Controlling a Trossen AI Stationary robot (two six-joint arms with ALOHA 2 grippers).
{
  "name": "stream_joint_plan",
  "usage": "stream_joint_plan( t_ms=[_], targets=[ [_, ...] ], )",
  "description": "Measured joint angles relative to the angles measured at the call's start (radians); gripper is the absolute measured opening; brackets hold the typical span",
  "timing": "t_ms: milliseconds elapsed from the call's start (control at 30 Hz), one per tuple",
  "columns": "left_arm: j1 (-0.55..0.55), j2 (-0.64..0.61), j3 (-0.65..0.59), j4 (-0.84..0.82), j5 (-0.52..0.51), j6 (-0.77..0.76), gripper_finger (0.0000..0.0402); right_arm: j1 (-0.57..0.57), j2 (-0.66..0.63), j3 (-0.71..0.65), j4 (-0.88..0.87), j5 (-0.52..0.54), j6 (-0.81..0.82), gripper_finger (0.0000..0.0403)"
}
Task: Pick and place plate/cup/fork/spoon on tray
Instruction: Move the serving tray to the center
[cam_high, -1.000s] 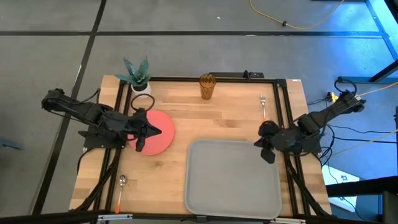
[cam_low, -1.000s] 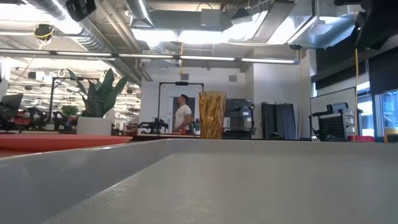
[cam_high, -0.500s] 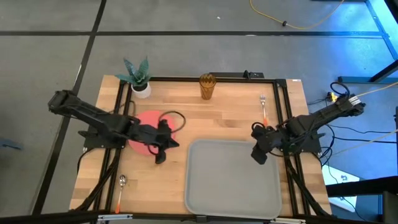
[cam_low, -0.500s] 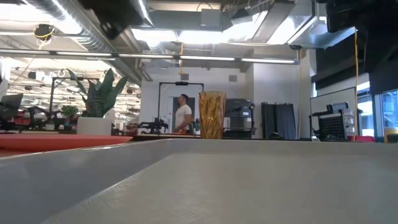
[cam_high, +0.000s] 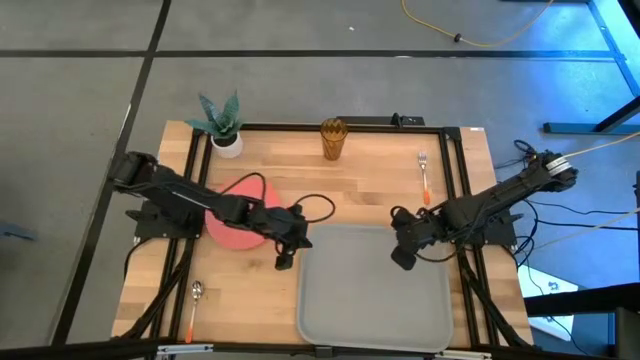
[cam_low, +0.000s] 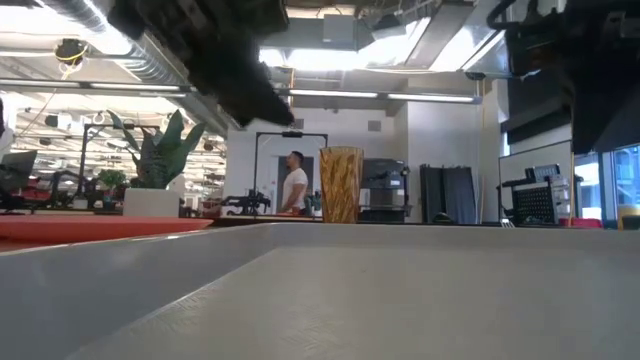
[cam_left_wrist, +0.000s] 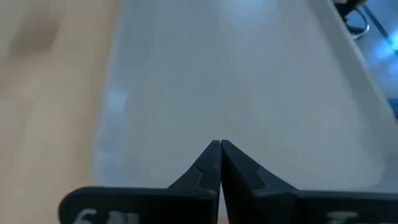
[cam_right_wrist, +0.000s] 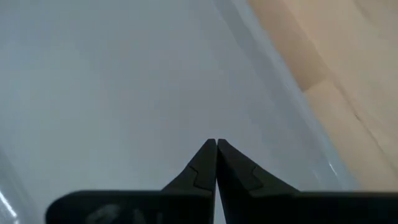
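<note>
Grey and bare, the tray (cam_high: 375, 285) lies at the table's near edge from above, nothing in it yet; the left gripper (cam_high: 283, 256) hovers at its left rim and the right gripper (cam_high: 403, 253) over its far right part. The plate (cam_high: 232, 215) sits left of the tray, partly under the left arm, the cup (cam_high: 333, 139) at the far edge, the fork (cam_high: 424, 172) far right, the spoon (cam_high: 194, 305) near left. From table height the amber cup (cam_low: 341, 184) stands upright beyond the tray wall (cam_low: 130, 280); it looks light, rigid and ridged, so I'd pinch it across the middle. Left wrist: fingers (cam_left_wrist: 205, 171) pressed together, gripping nothing, over the tray (cam_left_wrist: 236, 81). Right wrist: fingers (cam_right_wrist: 202, 168) likewise closed and empty above the tray (cam_right_wrist: 124, 81).
</note>
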Motion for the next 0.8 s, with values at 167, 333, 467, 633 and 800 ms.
stream_joint_plan(
  t_ms=[167,333,467,633,800],
  targets=[
    [0.006,0.107,0.0,0.071,0.015,0.0,0.0,0.0,0.097,0.0,0.066,0.0,0.019,0.0014],
    [0.006,0.183,0.0,0.116,0.013,0.0,0.0,0.0,0.195,0.0,0.106,0.0,0.026,0.0014],
    [0.006,0.204,0.001,0.125,-0.037,0.0,0.0,0.0,0.254,0.0,0.187,0.007,0.008,0.0014],
    [0.007,0.221,0.002,0.121,-0.072,-0.003,0.0,-0.003,0.314,0.0,0.269,0.053,-0.028,0.0014],
    [0.009,0.239,0.002,0.115,-0.145,-0.007,0.0,-0.023,0.366,0.0,0.281,0.054,-0.031,0.0014]
  ],
)
